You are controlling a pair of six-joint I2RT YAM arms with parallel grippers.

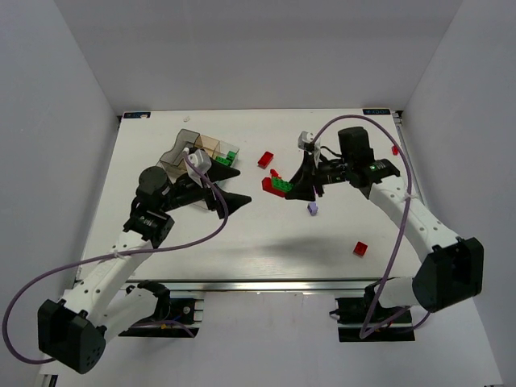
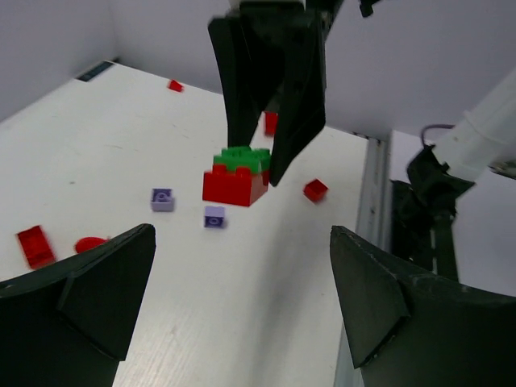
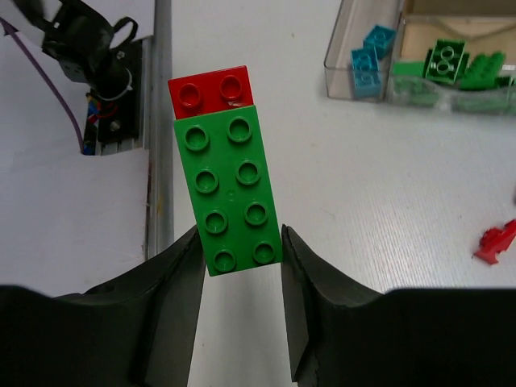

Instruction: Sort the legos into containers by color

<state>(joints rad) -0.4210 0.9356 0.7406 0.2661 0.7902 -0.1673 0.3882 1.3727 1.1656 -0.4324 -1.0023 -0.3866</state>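
A green brick (image 3: pixel 230 193) sits stacked on a red brick (image 3: pixel 211 89), and my right gripper (image 3: pixel 240 242) is shut on the green one's near end. In the left wrist view that stack (image 2: pixel 235 176) is held up off the table between the right arm's dark fingers (image 2: pixel 294 97). My left gripper (image 2: pixel 242 282) is wide open with nothing in it, just left of the stack (image 1: pixel 278 185). The clear tray of containers (image 1: pixel 179 149) stands at the back left. Its compartments hold cyan bricks (image 3: pixel 369 56) and green bricks (image 3: pixel 451 64).
Loose on the table are purple bricks (image 2: pixel 162 199) (image 2: pixel 214 217), a purple one (image 1: pixel 313 209), and red bricks (image 1: pixel 360 248) (image 1: pixel 265 160) (image 1: pixel 395 150). A flat red piece (image 2: pixel 34 244) lies near my left finger. White walls enclose the table.
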